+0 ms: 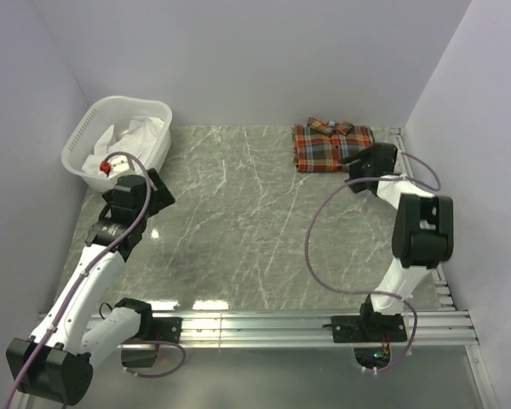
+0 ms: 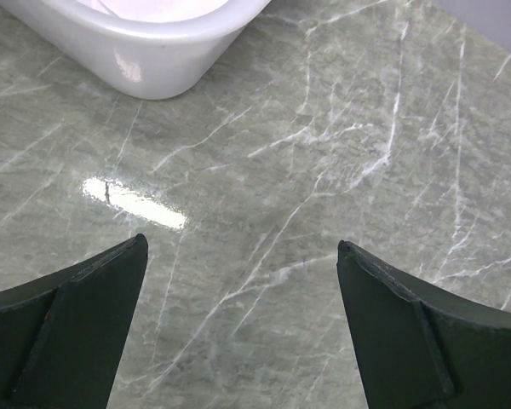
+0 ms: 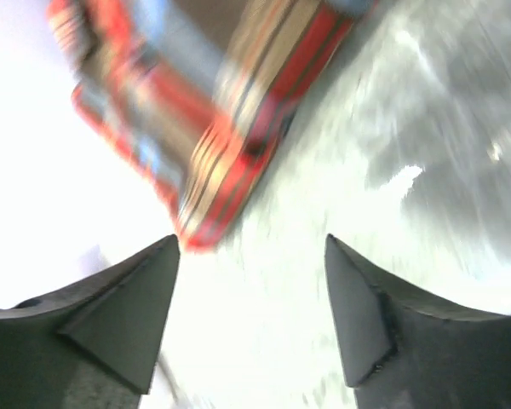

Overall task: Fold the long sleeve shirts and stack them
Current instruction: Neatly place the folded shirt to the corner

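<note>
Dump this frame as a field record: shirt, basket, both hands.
shirt: plaid flannel shirt, folded, lying flat at the far right of the marble-pattern table
basket: white laundry basket, far left, with white cloth inside
left hand: left hand open, empty, over bare tabletop next to the basket
right hand: right hand open, empty, at the shirt's near right corner; contact unclear
stack: only one shirt visible
image quality: right wrist view blurred
</note>
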Action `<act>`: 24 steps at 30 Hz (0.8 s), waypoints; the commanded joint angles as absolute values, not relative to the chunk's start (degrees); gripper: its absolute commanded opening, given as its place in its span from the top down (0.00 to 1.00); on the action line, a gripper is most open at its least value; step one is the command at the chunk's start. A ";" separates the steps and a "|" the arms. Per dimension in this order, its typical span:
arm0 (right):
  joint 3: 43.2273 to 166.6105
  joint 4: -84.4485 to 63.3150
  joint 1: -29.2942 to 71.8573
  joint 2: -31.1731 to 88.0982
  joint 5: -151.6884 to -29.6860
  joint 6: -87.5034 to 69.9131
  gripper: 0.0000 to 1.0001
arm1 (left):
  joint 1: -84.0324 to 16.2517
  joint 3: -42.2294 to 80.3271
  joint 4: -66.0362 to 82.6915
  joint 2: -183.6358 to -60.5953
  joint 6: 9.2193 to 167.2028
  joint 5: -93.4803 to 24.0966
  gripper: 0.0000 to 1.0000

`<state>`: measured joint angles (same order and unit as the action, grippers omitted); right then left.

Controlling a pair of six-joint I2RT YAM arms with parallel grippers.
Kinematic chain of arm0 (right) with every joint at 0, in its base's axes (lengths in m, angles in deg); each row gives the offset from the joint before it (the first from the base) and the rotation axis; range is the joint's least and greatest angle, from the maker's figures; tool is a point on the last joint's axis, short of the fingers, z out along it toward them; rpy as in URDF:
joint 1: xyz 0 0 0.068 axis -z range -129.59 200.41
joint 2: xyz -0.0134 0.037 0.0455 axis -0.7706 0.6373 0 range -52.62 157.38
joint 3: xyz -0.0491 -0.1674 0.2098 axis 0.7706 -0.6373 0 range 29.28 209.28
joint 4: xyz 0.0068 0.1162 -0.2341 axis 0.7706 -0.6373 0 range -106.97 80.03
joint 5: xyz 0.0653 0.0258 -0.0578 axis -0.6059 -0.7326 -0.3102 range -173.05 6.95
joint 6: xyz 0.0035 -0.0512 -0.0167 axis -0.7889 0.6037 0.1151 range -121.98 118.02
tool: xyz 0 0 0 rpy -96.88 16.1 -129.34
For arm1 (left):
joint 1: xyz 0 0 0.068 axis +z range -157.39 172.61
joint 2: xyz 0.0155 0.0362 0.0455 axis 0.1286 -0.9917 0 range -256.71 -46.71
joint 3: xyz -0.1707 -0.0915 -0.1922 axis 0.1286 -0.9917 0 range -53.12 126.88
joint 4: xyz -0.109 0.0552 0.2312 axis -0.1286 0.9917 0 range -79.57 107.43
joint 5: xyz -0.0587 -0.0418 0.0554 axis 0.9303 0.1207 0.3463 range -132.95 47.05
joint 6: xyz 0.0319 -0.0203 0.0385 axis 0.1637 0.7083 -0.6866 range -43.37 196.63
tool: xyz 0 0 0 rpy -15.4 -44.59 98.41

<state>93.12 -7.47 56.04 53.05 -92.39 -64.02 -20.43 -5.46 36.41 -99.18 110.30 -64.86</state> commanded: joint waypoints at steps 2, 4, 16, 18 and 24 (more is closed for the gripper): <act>93.35 -20.22 56.39 37.32 -86.67 -51.94 0.17 | -20.05 -2.95 38.37 -95.67 110.64 -64.92 0.01; 95.11 -28.93 56.38 30.37 -84.90 -47.53 0.13 | -20.05 -1.54 40.74 -93.47 110.56 -64.75 0.01; 99.07 -48.91 56.21 -14.54 -73.90 -29.50 0.11 | -20.14 15.60 58.07 -78.63 108.01 -68.79 0.01; 98.11 -49.26 56.21 -20.34 -74.69 -27.39 0.10 | -20.14 17.71 58.68 -75.64 107.05 -70.10 0.01; 91.53 -48.12 51.65 -30.02 -74.35 -24.66 0.13 | -20.49 19.31 62.46 -72.64 104.85 -76.43 0.01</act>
<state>96.33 -45.26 53.70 -30.05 -74.99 -28.44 -20.43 19.81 58.33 -72.56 107.33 -72.19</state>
